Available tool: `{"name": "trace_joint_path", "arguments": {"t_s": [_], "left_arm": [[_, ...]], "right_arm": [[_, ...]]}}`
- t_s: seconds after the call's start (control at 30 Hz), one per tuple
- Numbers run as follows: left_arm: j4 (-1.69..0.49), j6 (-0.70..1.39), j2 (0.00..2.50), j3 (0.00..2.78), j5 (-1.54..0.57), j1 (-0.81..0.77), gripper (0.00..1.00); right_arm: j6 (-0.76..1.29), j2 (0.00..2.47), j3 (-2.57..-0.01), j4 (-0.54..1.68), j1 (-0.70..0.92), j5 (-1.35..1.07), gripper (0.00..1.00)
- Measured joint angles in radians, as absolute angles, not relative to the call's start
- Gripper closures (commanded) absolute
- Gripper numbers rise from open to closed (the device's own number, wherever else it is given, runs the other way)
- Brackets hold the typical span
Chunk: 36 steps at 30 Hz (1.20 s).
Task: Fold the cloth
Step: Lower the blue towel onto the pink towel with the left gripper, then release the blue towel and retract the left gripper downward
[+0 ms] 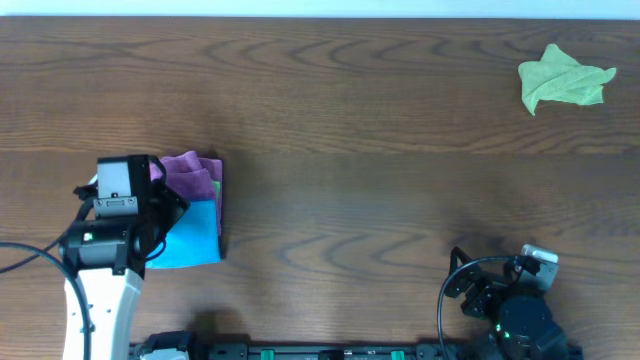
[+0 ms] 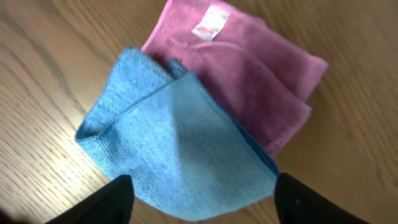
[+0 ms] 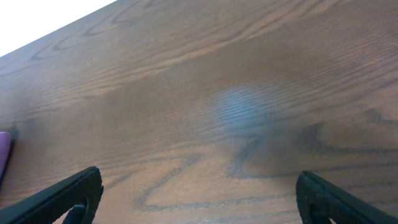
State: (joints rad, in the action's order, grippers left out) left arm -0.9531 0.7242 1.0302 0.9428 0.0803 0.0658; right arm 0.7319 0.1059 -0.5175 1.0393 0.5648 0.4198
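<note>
The sky-blue cloth lies folded on the table at the left, partly over a purple cloth. In the left wrist view the blue cloth shows folded layers and lies over the purple cloth, which has a white label. My left gripper is open well above the blue cloth's near edge, its fingers on either side and holding nothing. In the overhead view the arm hides its fingers. My right gripper is open and empty over bare table at the front right.
A crumpled yellow-green cloth lies at the far right back of the wooden table. A sliver of green shows beside the purple cloth. The table's front edge runs close to both arm bases.
</note>
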Motion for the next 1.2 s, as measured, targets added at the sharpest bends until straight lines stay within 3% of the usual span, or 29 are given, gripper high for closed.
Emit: {"name": "trace_joint_path", "arguments": {"t_s": [0.03, 0.1, 0.33, 0.83, 0.87, 0.93, 1.0, 1.07, 1.17, 1.2], "left_arm": [[-0.971, 0.712, 1.031, 0.965, 0.078, 0.066, 0.66], [-1.007, 0.693, 1.031, 1.011, 0.078, 0.068, 0.94], [-1.097, 0.652, 0.977, 1.126, 0.065, 0.068, 0.94], [-1.243, 0.505, 0.479, 1.138, 0.041, 0.068, 0.94], [-1.259, 0.498, 0.461, 1.138, 0.042, 0.068, 0.89], [-1.284, 0.485, 0.432, 1.138, 0.045, 0.067, 0.67], [-1.312, 0.485, 0.411, 1.138, 0.054, 0.067, 0.55], [-1.328, 0.482, 0.406, 1.138, 0.065, 0.067, 0.09], [-1.336, 0.479, 0.406, 1.138, 0.095, 0.067, 0.18], [-1.336, 0.480, 0.406, 1.138, 0.102, 0.067, 0.04]], "right_arm": [[0.732, 0.106, -0.517, 1.040, 0.565, 0.420, 0.01], [0.732, 0.106, -0.517, 1.040, 0.565, 0.420, 0.01], [0.732, 0.106, -0.517, 1.039, 0.565, 0.420, 0.01], [0.732, 0.106, -0.517, 1.039, 0.565, 0.420, 0.01], [0.732, 0.106, -0.517, 1.040, 0.564, 0.420, 0.01], [0.732, 0.106, -0.517, 1.040, 0.565, 0.420, 0.01], [0.732, 0.106, -0.517, 1.039, 0.565, 0.420, 0.01], [0.732, 0.106, -0.517, 1.039, 0.564, 0.420, 0.01], [0.732, 0.106, -0.517, 1.039, 0.564, 0.420, 0.01], [0.732, 0.106, -0.517, 1.039, 0.565, 0.420, 0.01]]}}
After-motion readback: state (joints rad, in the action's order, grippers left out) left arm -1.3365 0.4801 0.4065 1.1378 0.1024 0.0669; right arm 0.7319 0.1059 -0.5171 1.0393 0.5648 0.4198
